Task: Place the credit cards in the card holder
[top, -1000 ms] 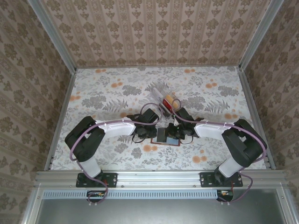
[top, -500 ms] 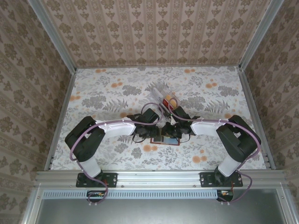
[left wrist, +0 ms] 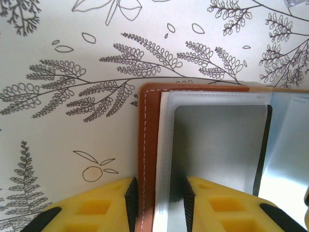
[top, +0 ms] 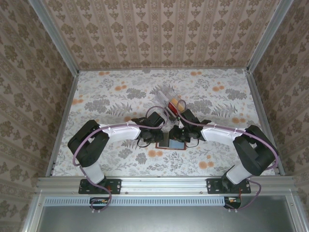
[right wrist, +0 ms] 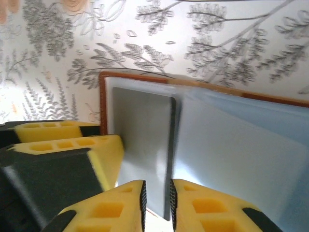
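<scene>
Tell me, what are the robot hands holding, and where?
The right hand holds nothing, its fingers parted above the card holder. The left hand straddles the left edge of the card holder; grip unclear.

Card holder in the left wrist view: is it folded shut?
No, the card holder lies open, its clear inner pockets showing.

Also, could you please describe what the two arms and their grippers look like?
Both the left arm and right arm have white link covers, black joints and a purple cable looped along them. The left gripper and right gripper have blocky yellow fingers with recessed pockets and black inner linings.
</scene>
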`<state>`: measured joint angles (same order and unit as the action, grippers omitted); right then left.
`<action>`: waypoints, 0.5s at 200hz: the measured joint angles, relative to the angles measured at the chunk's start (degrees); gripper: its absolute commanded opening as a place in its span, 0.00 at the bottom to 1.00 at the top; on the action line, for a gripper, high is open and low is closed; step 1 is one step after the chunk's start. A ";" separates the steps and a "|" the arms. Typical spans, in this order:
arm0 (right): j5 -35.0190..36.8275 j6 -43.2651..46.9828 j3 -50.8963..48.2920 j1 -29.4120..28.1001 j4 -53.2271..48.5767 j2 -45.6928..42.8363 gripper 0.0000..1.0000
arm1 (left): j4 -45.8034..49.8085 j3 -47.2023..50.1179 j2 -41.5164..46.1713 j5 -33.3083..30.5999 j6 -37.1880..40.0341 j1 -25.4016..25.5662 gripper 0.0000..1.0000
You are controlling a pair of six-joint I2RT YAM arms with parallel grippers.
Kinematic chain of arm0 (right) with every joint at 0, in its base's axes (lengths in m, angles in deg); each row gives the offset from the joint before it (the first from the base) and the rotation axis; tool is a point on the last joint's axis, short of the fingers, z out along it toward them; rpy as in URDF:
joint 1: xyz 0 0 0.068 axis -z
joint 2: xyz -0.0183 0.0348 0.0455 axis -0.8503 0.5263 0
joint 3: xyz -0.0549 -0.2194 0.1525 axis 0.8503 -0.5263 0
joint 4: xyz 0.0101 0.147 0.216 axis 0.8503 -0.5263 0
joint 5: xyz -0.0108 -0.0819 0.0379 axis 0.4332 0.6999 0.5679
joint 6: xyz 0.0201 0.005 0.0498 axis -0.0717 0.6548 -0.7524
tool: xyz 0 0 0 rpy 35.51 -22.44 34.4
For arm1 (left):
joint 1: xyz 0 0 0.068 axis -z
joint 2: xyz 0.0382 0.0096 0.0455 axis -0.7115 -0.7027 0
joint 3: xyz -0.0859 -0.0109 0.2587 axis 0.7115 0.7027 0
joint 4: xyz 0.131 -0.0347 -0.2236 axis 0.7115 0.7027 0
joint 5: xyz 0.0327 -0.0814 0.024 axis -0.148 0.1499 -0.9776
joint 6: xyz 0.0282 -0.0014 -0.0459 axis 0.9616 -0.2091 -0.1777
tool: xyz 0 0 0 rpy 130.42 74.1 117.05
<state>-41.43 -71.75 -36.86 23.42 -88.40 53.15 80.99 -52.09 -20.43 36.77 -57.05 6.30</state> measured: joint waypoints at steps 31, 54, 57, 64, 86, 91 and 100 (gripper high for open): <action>4.11 0.96 0.35 0.02 -5.20 0.85 0.14 | 0.02 0.00 0.00 0.00 0.00 0.00 0.32; 7.72 1.38 1.25 0.02 -8.52 1.70 0.14 | 0.00 0.00 0.00 0.00 0.00 0.00 0.32; 8.13 1.42 1.38 0.02 -8.87 1.62 0.14 | 0.00 0.00 0.00 0.00 0.00 0.00 0.32; 8.87 1.51 1.51 0.02 -9.35 1.44 0.14 | 0.00 0.00 0.00 0.00 0.00 0.00 0.32; 10.69 2.19 1.49 0.02 -11.43 0.28 0.17 | 0.00 0.00 0.00 0.00 0.00 0.00 0.32; 11.10 2.32 1.49 0.02 -11.98 -0.02 0.17 | 0.00 0.00 0.00 0.00 0.00 0.00 0.32; 11.65 2.60 1.49 0.04 -12.85 -0.39 0.18 | 0.00 0.00 0.00 0.00 0.00 0.00 0.32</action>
<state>-29.78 -69.15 -35.37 23.46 -101.25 52.76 80.99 -52.09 -20.43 36.77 -57.05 6.30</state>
